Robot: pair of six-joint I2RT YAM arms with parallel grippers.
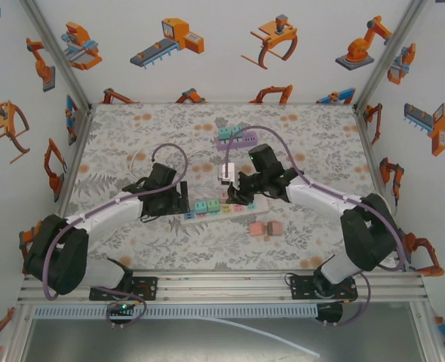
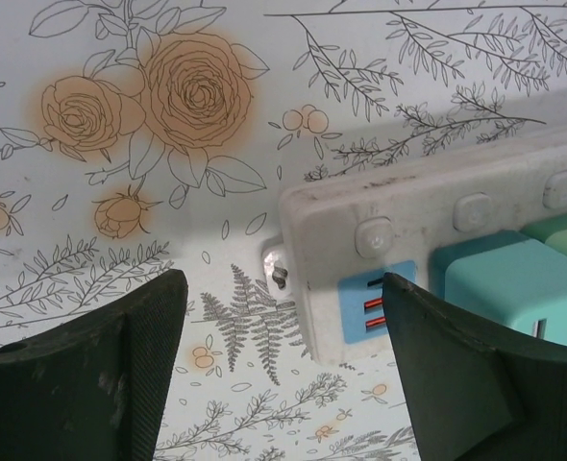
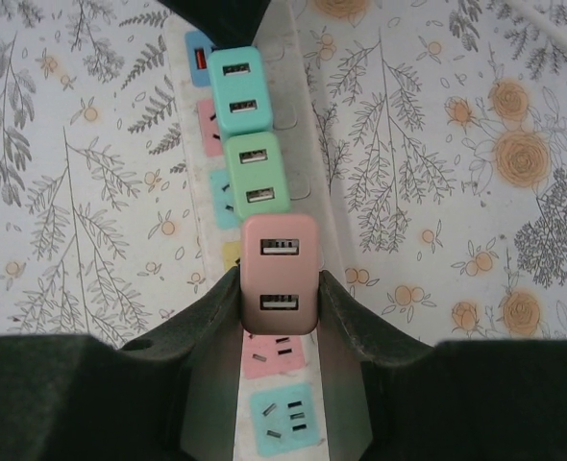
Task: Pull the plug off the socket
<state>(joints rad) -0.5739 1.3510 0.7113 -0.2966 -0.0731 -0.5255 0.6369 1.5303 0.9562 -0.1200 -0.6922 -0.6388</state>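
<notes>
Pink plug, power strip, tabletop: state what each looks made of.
Pink plug: smooth matte plastic, by its rounded moulded corners. Power strip: white hard plastic, scuffed and grimy. Tabletop: likely printed cloth or vinyl sheet; flat floral pattern, can't tell which.

You have a pink block and a brownish one lying side by side on the floral tablecloth [image 1: 132, 143], near the front and right of the middle. Farther back you see a lilac strip [image 1: 243, 140] carrying teal blocks [image 1: 226, 133], with your white right wrist camera held up nearer than it. The white walls [image 1: 222, 75] around you carry orange robot-arm stickers [image 1: 179, 39].
</notes>
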